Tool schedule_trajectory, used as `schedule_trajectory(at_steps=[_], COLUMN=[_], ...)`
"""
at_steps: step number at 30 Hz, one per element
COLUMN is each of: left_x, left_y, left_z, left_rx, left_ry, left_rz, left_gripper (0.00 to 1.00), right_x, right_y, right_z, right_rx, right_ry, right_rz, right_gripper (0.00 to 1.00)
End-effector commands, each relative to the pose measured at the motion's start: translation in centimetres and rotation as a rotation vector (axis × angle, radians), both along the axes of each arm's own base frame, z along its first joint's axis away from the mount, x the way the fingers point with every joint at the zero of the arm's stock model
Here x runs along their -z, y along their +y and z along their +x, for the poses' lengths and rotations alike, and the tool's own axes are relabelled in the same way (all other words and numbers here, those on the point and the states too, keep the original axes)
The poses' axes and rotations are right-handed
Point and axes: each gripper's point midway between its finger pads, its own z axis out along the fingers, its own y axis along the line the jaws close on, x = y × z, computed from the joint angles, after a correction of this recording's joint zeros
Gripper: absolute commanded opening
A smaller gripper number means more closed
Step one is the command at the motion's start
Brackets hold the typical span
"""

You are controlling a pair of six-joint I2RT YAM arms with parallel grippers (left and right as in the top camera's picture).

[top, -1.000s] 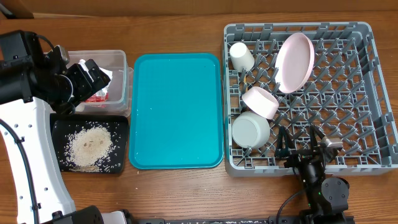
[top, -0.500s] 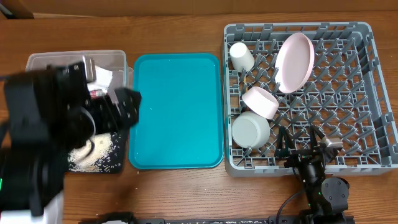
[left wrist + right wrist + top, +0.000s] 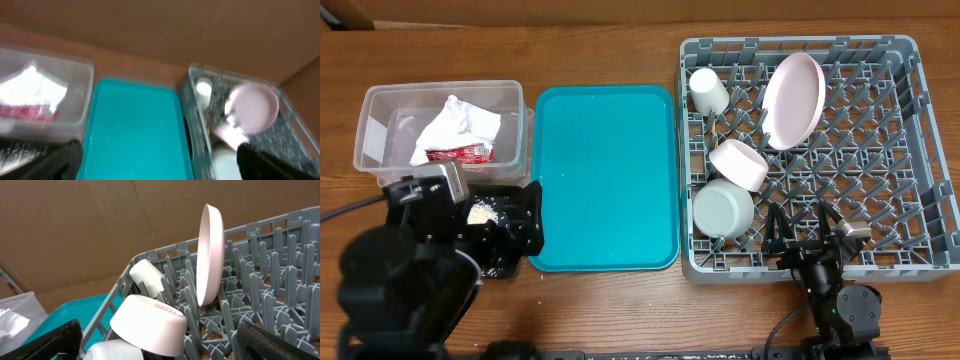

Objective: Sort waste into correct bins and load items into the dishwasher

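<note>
From above, my left arm (image 3: 410, 280) has pulled back from the clear tub (image 3: 375, 140) and now sits high over the black tray (image 3: 503, 262). So the tub is in plain sight again, with the napkin (image 3: 455, 122) and the red wrapper (image 3: 455, 154) inside. My arm hides most of the black tray, and only a little rice (image 3: 480, 211) peeks out. My right claw (image 3: 807, 232) has not moved from the near edge of the rack (image 3: 910, 150). The plate (image 3: 793, 98), cup (image 3: 708, 90), pink bowl (image 3: 740, 163) and grey-green bowl (image 3: 723, 207) all sit in the rack. I cannot find the chopsticks. I think the job is nearly done.

From my left wrist, the picture is blurry. My left claw (image 3: 159, 150) is spread wide with nothing in it, looking out over the teal tray (image 3: 135, 120).

From my right wrist, my right claw is spread wide too, and it is empty. The plate stands on its edge between the pegs. The pink bowl lies upside down in front. The grey-green bowl is cut off at the bottom.
</note>
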Motion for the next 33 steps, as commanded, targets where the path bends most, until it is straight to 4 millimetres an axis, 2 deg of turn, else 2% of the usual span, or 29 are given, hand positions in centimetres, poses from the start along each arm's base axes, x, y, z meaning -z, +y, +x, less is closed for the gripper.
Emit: schedule_trajectory(at_steps=[1, 6, 10, 15, 16, 28, 33], left_x=[1.9, 2.6, 3.9, 6.4, 7.5, 14.8, 17.1], left_y=[-0.3, -0.4, -0.4, -0.4, -0.1, 3.4, 4.5], left_z=[0.7, 2.4, 2.7, 2.4, 2.4, 2.7, 2.7], left_rx=[0.002, 0.008, 0.010, 0.011, -0.005, -0.214, -0.259], left_ry=[-0.113, -0.329, -0.467, -0.565, -0.586, -0.566, -0.485], left_rz=[-0.034, -0.067, -0.083, -0.083, -0.082, -0.052, 0.074], left_gripper=[1.00, 1.00, 1.00, 1.00, 1.00, 1.00, 1.00], right_x=[0.1, 0.1, 0.1, 0.1, 0.1, 0.1, 0.1], right_y=[0.0, 0.0, 0.0, 0.0, 0.0, 0.0, 0.0], right_z=[0.0, 0.0, 0.0, 0.0, 0.0, 0.0, 0.0], right_rx=[-0.003, -0.003, -0.003, -0.003, -0.003, -0.003, -0.003], right_ry=[-0.006, -0.006, -0.006, -0.006, -0.006, -0.006, -0.006], right_rz=[0.002, 0.002, 0.002, 0.002, 0.002, 0.002, 0.002], right_gripper=[1.00, 1.00, 1.00, 1.00, 1.00, 1.00, 1.00])
